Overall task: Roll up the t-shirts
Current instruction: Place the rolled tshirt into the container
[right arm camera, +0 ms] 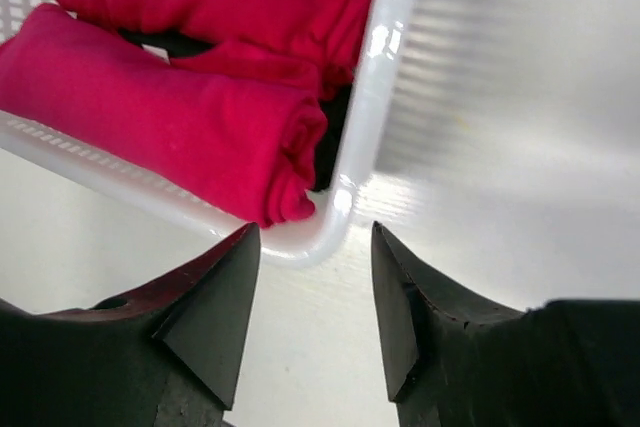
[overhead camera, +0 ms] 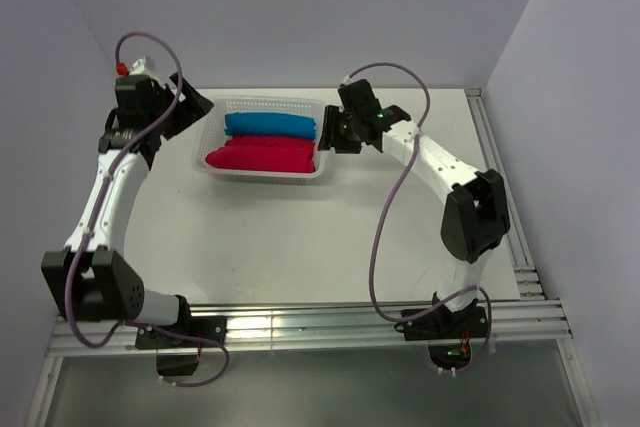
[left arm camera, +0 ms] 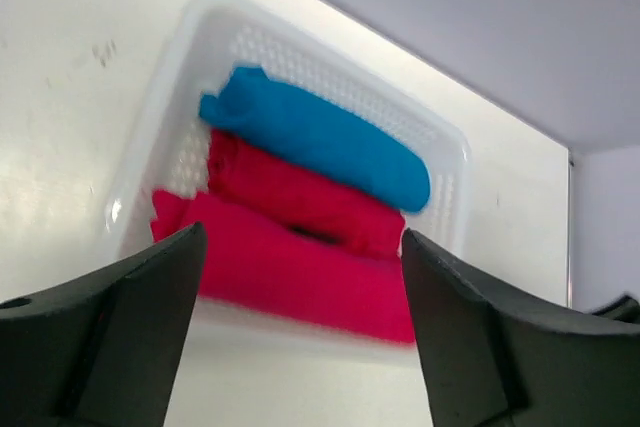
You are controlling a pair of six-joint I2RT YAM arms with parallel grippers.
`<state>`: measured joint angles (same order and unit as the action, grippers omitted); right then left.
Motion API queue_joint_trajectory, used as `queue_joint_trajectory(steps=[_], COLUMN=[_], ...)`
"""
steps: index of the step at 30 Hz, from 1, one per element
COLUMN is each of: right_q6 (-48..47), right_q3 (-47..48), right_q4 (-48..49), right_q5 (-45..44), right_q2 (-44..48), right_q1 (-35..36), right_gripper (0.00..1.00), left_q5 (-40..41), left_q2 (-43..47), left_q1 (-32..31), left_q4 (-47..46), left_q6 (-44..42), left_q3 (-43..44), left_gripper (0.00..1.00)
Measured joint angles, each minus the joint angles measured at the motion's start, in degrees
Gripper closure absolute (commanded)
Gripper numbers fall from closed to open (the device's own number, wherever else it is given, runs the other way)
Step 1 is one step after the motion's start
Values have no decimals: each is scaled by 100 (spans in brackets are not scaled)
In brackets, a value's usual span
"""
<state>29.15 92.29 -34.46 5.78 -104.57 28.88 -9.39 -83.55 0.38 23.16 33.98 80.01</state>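
The t-shirts (overhead camera: 262, 157) look pretty much sorted: three rolls lying lengthwise in a white basket (overhead camera: 262, 102) that sits right between the two tools. The left tool (left arm camera: 302, 247) is wide open with nothing in it, hanging just off its end of the basket. The right tool (right arm camera: 314, 237) has its jaws apart too, also empty, just outside the basket corner nearest it.

My read is this is the let-go-and-clear-out bit. To do it well I'd keep both tools open and pull up and away from the basket, not sideways, so no finger hooks a loose fold or shoves the rim across the worktop (overhead camera: 300, 247).

Looks-wise, the blue roll (left arm camera: 320, 137) is farthest from the left tool, a red roll (left arm camera: 300, 192) sits in the middle, and the crimson roll (left arm camera: 290, 267) is nearest. That one's fat and tidy, with its spiral end facing the right tool. There's a dark sliver tucked between the reds, can't tell what it is.
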Motion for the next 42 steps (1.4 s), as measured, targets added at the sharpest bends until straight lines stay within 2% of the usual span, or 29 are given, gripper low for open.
queue_joint_trajectory(steps=[2, 5, 8, 15, 19, 26, 30, 33, 37, 42], right_q6=[-26, -46, -35, -13, -26, -7, -4, 46, 155, 341], right_q3=[-319, -1095, -1845, -2929, -3292, -3442, -3270, -2761, -1513, 319], right_q4=[127, 417, 627, 1176, 1370, 1611, 1646, 1615, 1386, 1375], right_q5=[-22, -50, -118, -334, -507, -920, -1198, -1237, -1217, -933], right_q2=[267, 811, 1331, 2022, 2065, 1696, 1198, 551, -479, -1663], right_q1=[-44, -109, -146, -155, -155, -2, 343, 527, 632, 669], right_gripper=[29, 17, 16, 18, 21, 21, 21, 21, 21, 21], left_q5=[-35, -28, 24, 33, 26, 11, 85, 192, 291, 389], left_q2=[501, 1185, 1631, 2802, 3410, 3729, 3941, 4269, 4511, 4352], left_q1=[-44, -203, -321, -330, -337, -339, -339, -339, -339, -337], left_q4=[-319, -581, -636, -984, -1150, -1303, -1261, -1259, -1257, -1123], left_q6=[190, 476, 616, 844, 903, 1016, 1034, 1047, 1025, 960], left_q3=[-640, -1628, -2291, -3558, -4190, -4787, -4883, -4942, -4946, -4927], left_gripper=[2, 0, 0, 0, 0, 1, 1, 1, 1, 1])
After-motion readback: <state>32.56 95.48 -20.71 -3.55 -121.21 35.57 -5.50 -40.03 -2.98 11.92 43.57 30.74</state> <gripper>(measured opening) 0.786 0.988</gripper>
